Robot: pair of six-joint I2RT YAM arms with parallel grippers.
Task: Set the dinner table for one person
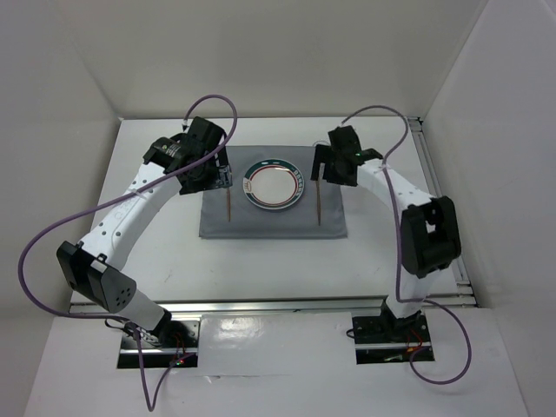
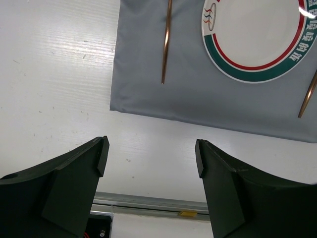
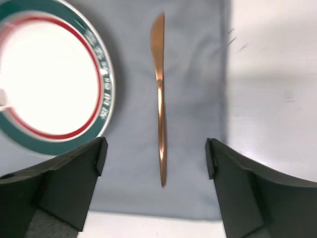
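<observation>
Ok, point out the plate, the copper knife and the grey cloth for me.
plate (image 1: 274, 184): top view, its bare white centre.
copper knife (image 3: 159, 99): right wrist view, where blade meets handle.
grey cloth (image 2: 198, 106): left wrist view, bare patch below the plate.

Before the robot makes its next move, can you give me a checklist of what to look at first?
1. Round white plate with green and red rim sits in the middle of the grey rectangular cloth: ok.
2. Thin copper knife lies flat on the cloth, right of the plate and not touching it: ok.
3. Second thin copper utensil lies on the cloth, left of the plate: ok. Is it a fork? Cannot tell.
4. Right gripper is open above the knife and holds nothing: ok.
5. Left gripper is open and empty, over the white table: ok.
</observation>
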